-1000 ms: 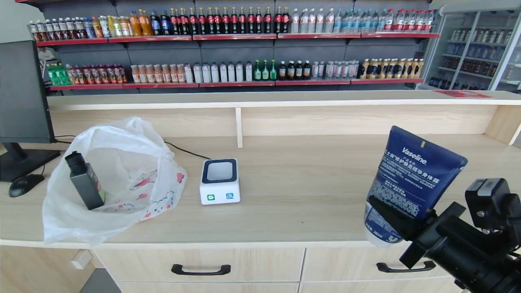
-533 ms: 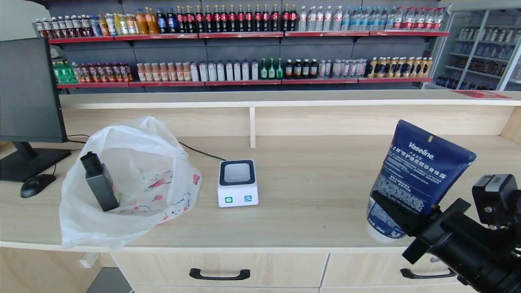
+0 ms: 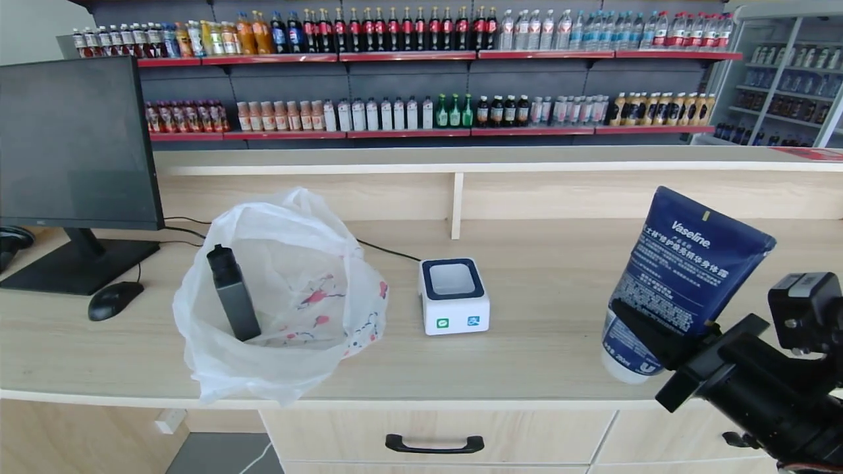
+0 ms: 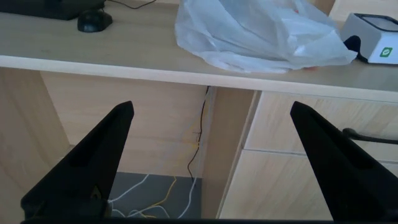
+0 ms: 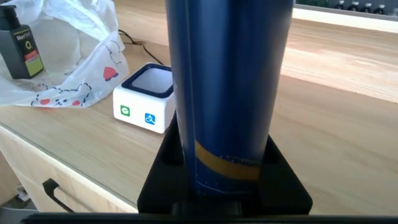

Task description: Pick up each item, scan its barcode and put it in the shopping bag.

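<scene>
Right gripper (image 3: pixel 649 342): clenched on the lower part of the blue tube (image 3: pixel 685 276), which is tilted, cap end down, at the counter's (image 3: pixel 527 355) right front edge.
Left gripper (image 4: pixel 211 109): fingers spread wide, holding nothing, in front of the counter, a little above the height of its top.
Bag (image 3: pixel 316 243): open on the counter, with a dark bottle (image 3: pixel 234 303) standing inside.
Scanner (image 3: pixel 454 296): between bag and tube, just beside the bag.
</scene>
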Tool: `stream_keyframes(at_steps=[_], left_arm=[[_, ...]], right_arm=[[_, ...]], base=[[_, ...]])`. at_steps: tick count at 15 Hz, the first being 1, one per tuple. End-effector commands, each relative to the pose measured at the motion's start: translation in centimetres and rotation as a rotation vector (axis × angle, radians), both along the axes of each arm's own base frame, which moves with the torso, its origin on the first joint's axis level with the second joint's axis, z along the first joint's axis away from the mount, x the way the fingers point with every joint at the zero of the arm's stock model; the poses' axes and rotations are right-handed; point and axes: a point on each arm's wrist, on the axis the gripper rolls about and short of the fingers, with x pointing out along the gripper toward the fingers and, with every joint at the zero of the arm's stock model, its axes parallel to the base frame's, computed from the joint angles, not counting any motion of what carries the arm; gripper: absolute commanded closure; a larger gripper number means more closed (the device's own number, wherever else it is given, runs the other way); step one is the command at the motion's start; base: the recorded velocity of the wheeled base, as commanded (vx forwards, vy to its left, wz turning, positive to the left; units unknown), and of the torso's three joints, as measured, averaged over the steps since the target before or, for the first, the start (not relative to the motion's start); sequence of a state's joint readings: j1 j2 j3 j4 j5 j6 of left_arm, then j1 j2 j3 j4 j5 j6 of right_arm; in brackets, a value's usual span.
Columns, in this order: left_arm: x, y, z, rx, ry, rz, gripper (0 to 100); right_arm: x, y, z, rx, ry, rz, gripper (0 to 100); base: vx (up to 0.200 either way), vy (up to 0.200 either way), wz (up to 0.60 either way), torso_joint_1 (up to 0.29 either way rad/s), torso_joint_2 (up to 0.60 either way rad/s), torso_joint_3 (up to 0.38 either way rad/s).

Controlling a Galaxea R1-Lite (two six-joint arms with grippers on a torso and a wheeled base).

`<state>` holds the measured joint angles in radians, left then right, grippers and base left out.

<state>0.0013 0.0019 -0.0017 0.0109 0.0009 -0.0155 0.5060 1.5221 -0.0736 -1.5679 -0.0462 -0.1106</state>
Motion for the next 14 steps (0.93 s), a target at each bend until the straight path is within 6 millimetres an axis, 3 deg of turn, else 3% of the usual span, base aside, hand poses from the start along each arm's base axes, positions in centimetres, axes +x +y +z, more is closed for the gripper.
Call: stream_keyframes(at_steps=[1,6,14], left_arm=[[0.0,0.0,0.0,0.000,0.000,0.001,0],[0.0,0.0,0.0,0.000,0.000,0.001,0],[0.0,0.0,0.0,0.002,-0.002,0.001,0]], right_arm=[[0.1,-0.1,0.1,0.015,0.002,-0.004,100],[0.8,-0.3,0.7,0.041,-0.018,-0.030,100],[1.9,0.0,1.1,0.061,-0.031,-0.038,100]], base=[[0.000,0.200,0.00,0.002,0.01,0.007],[0.000,0.200,0.00,0.001,0.01,0.004],[0.000,0.000,0.00,0.000,0.00,0.000]])
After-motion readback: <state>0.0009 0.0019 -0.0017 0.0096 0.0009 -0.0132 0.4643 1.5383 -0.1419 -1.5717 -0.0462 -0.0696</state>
